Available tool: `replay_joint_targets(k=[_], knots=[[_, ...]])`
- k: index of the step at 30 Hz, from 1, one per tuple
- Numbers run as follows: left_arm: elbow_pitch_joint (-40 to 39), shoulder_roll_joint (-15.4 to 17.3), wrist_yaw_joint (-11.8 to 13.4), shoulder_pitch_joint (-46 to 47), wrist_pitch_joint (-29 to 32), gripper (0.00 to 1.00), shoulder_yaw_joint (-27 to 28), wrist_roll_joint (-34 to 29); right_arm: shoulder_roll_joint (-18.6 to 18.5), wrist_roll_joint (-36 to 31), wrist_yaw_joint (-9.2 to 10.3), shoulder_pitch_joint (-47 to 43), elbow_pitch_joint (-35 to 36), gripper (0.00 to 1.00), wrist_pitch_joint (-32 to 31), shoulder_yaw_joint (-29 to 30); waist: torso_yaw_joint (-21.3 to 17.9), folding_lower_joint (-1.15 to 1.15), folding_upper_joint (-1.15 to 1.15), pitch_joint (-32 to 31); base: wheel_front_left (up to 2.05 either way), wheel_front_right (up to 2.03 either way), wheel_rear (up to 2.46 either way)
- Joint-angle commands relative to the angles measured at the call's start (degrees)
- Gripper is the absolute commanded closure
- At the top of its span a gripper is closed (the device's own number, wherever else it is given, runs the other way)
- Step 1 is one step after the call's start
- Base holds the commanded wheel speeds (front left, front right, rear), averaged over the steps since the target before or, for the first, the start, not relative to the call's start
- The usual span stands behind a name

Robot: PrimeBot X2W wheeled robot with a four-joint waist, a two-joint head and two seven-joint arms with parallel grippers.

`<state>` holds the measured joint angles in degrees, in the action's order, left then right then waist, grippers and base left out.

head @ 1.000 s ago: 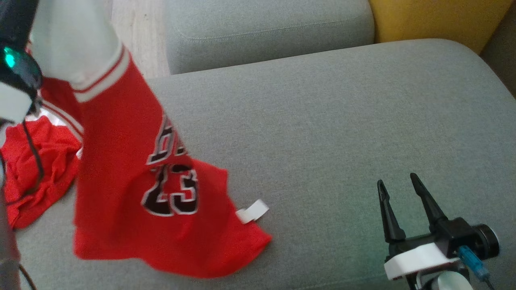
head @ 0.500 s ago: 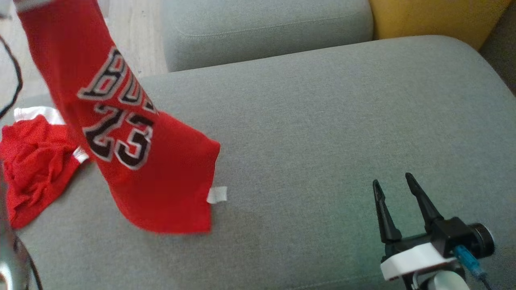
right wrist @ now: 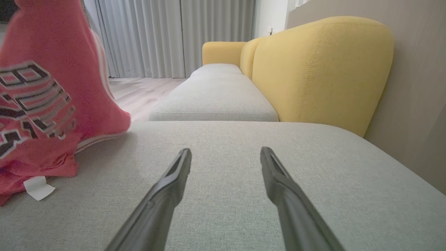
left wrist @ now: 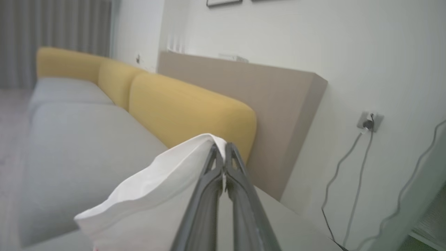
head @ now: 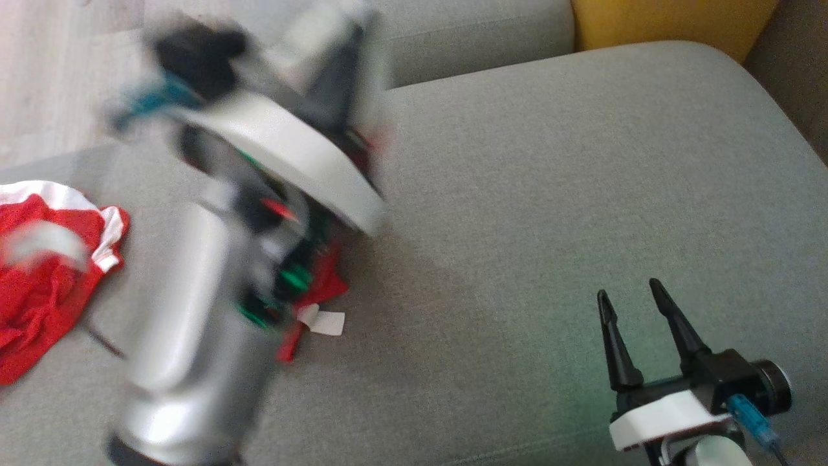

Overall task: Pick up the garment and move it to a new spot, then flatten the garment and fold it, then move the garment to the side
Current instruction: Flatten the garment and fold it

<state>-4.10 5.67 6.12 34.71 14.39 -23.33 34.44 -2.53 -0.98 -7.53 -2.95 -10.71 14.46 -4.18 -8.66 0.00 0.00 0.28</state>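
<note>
1. The left claw (left wrist: pixel 221 146) has its two dark fingers pressed together, pinching a pale fold of the jersey (left wrist: pixel 150 184) between them. In the head view its silver forearm (head: pixel 187 310) is badly blurred and stands over the left half of the seat.
2. At the far left edge, a crumpled red cloth (head: pixel 39 291) with white trim lies in a heap on the grey seat cushion (head: pixel 517 194), apart from the arm.
3. Just right of the forearm, the red of the jersey shows from behind it. In the right wrist view the jersey hangs at the left, its black and white lettering facing the camera and its lower edge lying on the cushion.
4. A small white tag (head: pixel 326 321) lies flat on the cushion at the jersey's lower edge.
5. The middle of the cushion is bare grey fabric.
6. At the near right, the right claw (head: pixel 629 288) has its fingers spread wide with nothing between them, pointing towards the far side, well apart from the jersey.
7. At the far right, a yellow backrest (head: pixel 666 19) runs behind the cushion.
</note>
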Motion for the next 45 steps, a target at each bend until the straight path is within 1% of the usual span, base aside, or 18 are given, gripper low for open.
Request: replay_joint_targets(k=[1,4,8,12,16,19,22,23,24,25,26,30,33,36,38,40,42,45], knots=[[-2.02,-0.15,0.28,1.08,-0.56,1.0,-0.63,0.33,-0.34,0.71,0.04,2.57,1.86,0.0,0.54,-1.66,-0.52,0.0,0.0,0.78,0.0,0.0,0.0],[0.9,-2.13,0.51,-1.88,-1.78,1.0,-7.17,1.53,-0.34,1.15,0.04,4.15,1.97,0.0,0.54,-2.99,-1.96,0.0,0.0,2.6,0.0,0.0,0.0],[8.29,-2.73,1.78,-1.28,-5.35,1.0,-14.39,3.7,-0.34,2.56,0.04,7.32,2.22,0.0,0.54,-5.46,-5.44,0.0,0.0,5.27,0.0,0.0,0.0],[14.27,-2.77,4.39,2.84,-10.67,1.0,-21.18,8.7,-0.34,4.56,0.04,9.69,2.84,0.0,0.54,-7.52,-9.68,0.0,0.0,7.57,0.0,0.0,0.0],[19.32,-2.78,6.51,8.09,-15.88,1.0,-26.84,13.72,-0.34,6.16,0.04,11.05,3.38,0.0,0.54,-9.04,-13.59,0.0,0.0,8.97,0.0,0.0,0.0],[21.86,-2.79,7.73,11.63,-20.23,1.0,-30.27,17.83,-0.34,6.89,0.04,11.44,3.7,0.0,0.54,-9.56,-15.81,0.0,0.0,9.54,0.0,0.0,0.0],[23.65,-2.79,8.68,14.64,-24.66,1.0,-33.85,21.62,-0.34,7.08,0.04,11.46,3.69,0.0,0.54,-9.86,-17.11,0.0,0.0,9.75,0.0,0.0,0.0],[24.02,-2.79,9.23,15.41,-25.83,0.75,-34.87,22.94,-0.34,7.09,0.04,11.44,3.66,0.0,0.54,-9.94,-17.32,0.0,0.0,9.79,0.0,0.0,0.0],[24.23,-2.79,9.68,16.11,-26.66,0.09,-36.05,24.09,-0.34,7.1,0.04,11.42,3.64,0.0,0.54,-9.99,-17.47,0.0,0.0,9.87,0.0,0.0,0.0],[24.23,-2.79,9.68,16.11,-26.66,0.09,-36.05,24.09,-0.34,7.1,0.04,11.42,3.64,0.0,0.54,-9.99,-17.47,0.0,0.0,9.87,0.0,0.0,0.0],[24.28,-2.79,10.0,16.59,-27.17,0.0,-37.24,25.46,-0.34,7.13,0.04,11.41,3.64,0.0,0.54,-9.95,-17.51,0.0,0.0,9.97,0.0,0.0,0.0],[24.53,-2.79,10.48,17.38,-27.38,0.0,-42.98,30.6,-0.34,7.11,0.04,11.04,3.73,0.0,0.54,-8.89,-16.55,0.0,0.0,9.92,0.0,0.0,0.0],[23.44,-2.79,9.76,16.95,-26.54,0.0,-46.33,34.26,-0.34,6.82,0.04,10.53,3.6,0.0,0.54,-8.18,-15.15,0.0,0.0,9.48,0.0,0.0,0.0],[22.34,-2.79,9.53,16.29,-26.91,0.0,-47.6,36.44,-0.34,6.43,0.04,10.16,3.5,0.0,0.54,-7.61,-13.81,0.0,0.0,8.96,0.0,0.0,0.0],[23.18,-2.79,10.14,16.24,-27.48,0.0,-47.72,36.52,-0.34,6.2,0.04,10.02,3.55,0.0,0.54,-7.11,-12.98,0.0,0.0,8.7,0.0,0.0,0.0],[25.63,-2.4,10.88,16.3,-27.95,0.0,-46.85,36.17,-0.34,6.0,0.04,9.86,3.72,0.0,0.54,-6.66,-12.31,0.0,0.0,8.47,0.0,0.0,0.0],[28.38,-0.13,11.78,16.43,-28.32,0.0,-45.31,35.85,-0.34,5.74,0.04,9.62,3.94,0.0,0.54,-6.39,-11.79,0.0,0.0,8.31,0.0,0.0,0.0],[33.36,4.82,13.43,17.07,-28.44,0.0,-43.62,35.22,-0.34,5.29,0.04,9.23,4.21,0.0,0.54,-6.12,-11.07,0.0,0.0,8.46,0.0,0.0,0.0]])
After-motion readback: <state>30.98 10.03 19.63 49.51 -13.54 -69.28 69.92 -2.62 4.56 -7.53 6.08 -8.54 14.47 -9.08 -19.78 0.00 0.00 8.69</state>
